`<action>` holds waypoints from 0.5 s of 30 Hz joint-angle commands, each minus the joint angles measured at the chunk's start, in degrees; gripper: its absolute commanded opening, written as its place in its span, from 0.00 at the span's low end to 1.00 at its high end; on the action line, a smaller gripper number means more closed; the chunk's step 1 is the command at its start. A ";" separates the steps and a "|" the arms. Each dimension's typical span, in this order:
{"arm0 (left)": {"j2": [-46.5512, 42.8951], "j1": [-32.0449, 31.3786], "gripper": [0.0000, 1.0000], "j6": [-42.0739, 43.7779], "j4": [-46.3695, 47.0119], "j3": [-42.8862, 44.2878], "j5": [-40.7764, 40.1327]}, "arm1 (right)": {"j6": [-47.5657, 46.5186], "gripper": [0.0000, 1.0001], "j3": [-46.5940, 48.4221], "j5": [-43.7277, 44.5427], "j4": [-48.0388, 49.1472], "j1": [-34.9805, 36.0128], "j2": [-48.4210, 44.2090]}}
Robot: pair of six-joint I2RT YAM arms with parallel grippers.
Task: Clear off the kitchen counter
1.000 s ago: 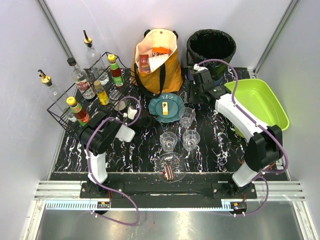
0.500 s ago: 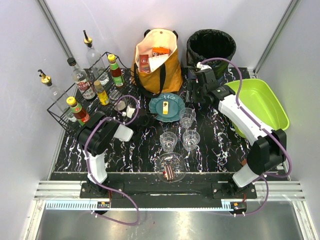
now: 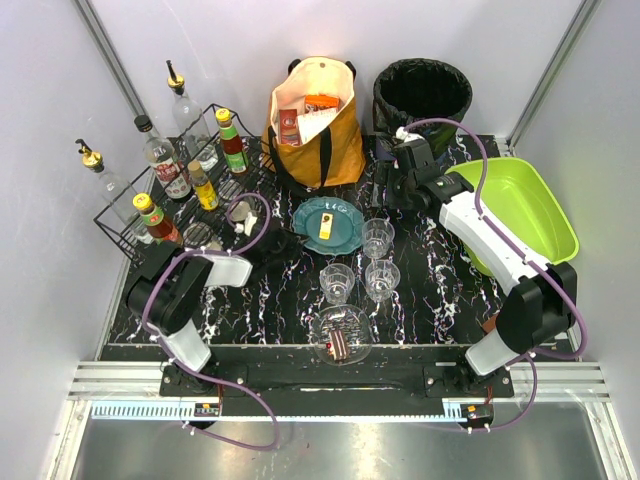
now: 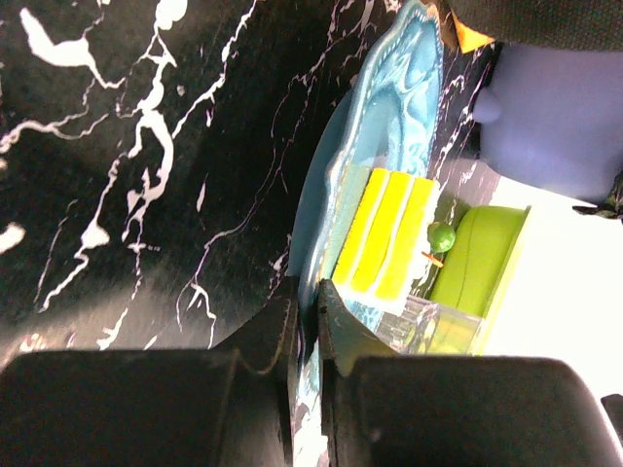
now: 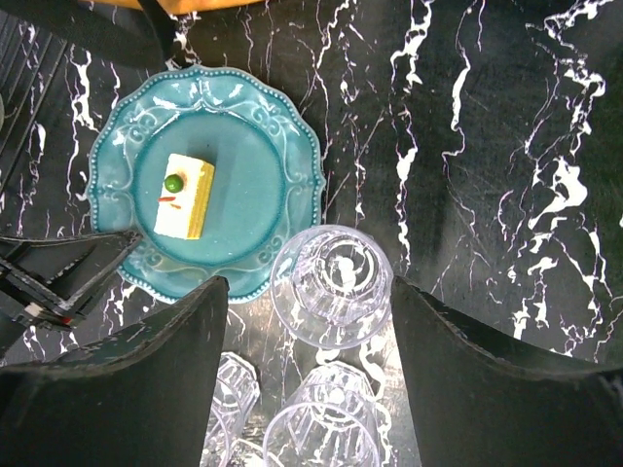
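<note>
The black marble-veined kitchen counter (image 3: 455, 290) holds a teal plate (image 3: 338, 212) with a slice of yellow cake (image 3: 328, 225). My left gripper (image 3: 282, 246) is shut on the plate's left rim; the left wrist view shows its jaws (image 4: 313, 302) pinching the rim of the plate (image 4: 394, 136) with the cake (image 4: 389, 233) just beyond. My right gripper (image 3: 398, 190) is open and empty, hovering above the counter. In the right wrist view the right gripper (image 5: 307, 282) stands over a clear glass (image 5: 336, 282) beside the plate (image 5: 253, 195).
Three clear glasses (image 3: 376, 237) and a glass bowl (image 3: 340, 335) stand in the counter's middle. A wire rack (image 3: 115, 215) with bottles is at the left, an orange tote bag (image 3: 315, 120) and black bin (image 3: 422, 95) at the back, and a lime-green tray (image 3: 520, 215) at the right.
My left arm has swung its elbow outward to the left and its gripper has closed on the plate's left rim. The right gripper has shifted only slightly.
</note>
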 commanded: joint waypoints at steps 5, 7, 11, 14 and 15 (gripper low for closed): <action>-11.28 3.13 0.00 -1.23 8.70 1.55 5.40 | 2.33 0.76 0.95 -4.65 -3.16 -0.56 -1.93; -12.78 3.92 0.00 -1.41 9.06 1.55 5.57 | 2.42 0.76 0.77 -5.45 -3.16 -0.47 -2.11; -15.68 4.80 0.00 -1.93 9.15 2.33 7.06 | 2.95 0.77 0.42 -6.15 -3.24 -0.56 -2.28; -18.14 5.07 0.00 -0.53 4.24 4.71 7.68 | 3.56 0.80 0.60 -6.15 -3.24 -0.56 -2.46; -18.84 5.07 0.00 0.17 3.27 5.41 7.94 | 3.74 0.81 0.68 -6.15 -3.16 -0.56 -2.55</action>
